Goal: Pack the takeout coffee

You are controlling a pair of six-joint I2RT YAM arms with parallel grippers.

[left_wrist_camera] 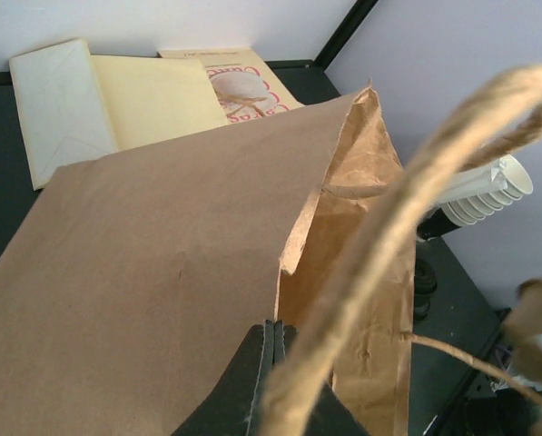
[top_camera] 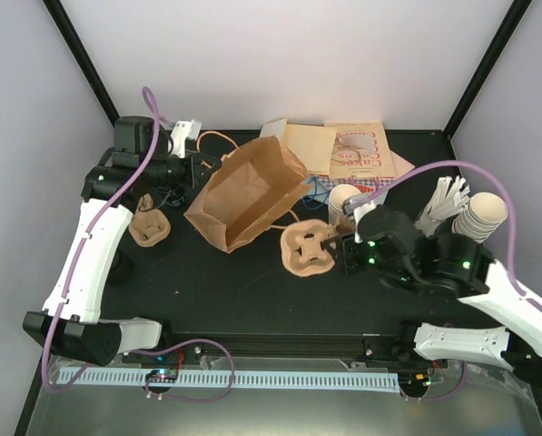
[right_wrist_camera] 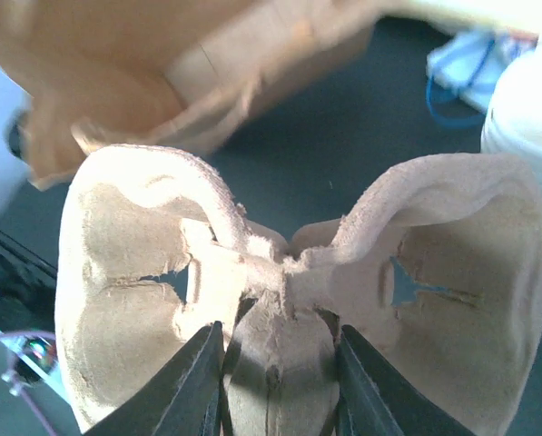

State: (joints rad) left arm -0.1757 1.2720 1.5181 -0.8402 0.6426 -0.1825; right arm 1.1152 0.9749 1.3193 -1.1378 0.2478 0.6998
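- R gripper [top_camera: 332, 243] [right_wrist_camera: 280, 331]: jaws partly closed, clamped on the centre rib of a pulp cup carrier [top_camera: 307, 248] [right_wrist_camera: 289, 272], one finger on each side of the rib. The carrier's two visible pockets spread out left and right ahead of the fingertips.
- Takeout coffee [top_camera: 346, 202] [right_wrist_camera: 525, 109]: cream cup, no lid on it, standing on the table just ahead of the R fingers and off to their right side, close to the carrier's right pocket (touching or not, can't tell). Not held by either tool.
- L gripper [top_camera: 194, 169] [left_wrist_camera: 271, 345]: fingers fully together, pinched on the rim of a brown paper bag [top_camera: 248, 195] [left_wrist_camera: 162, 291] at its mouth. The bag's twine handle [left_wrist_camera: 407, 227] loops up right in front of the L wrist cam.
- Bag is upright but tilted, held by its rim at the L fingertips; its mouth opening sits to the right of them, facing upward.
- Flat paper sleeves [top_camera: 343, 150] [left_wrist_camera: 152, 100] lie beyond the bag, ahead of the L gripper.
- 2nd pulp carrier [top_camera: 150, 225] sits behind the L gripper, beside the L forearm.
- Stack of nested cups [top_camera: 484, 213] stands behind the R wrist, well apart from the R fingers.
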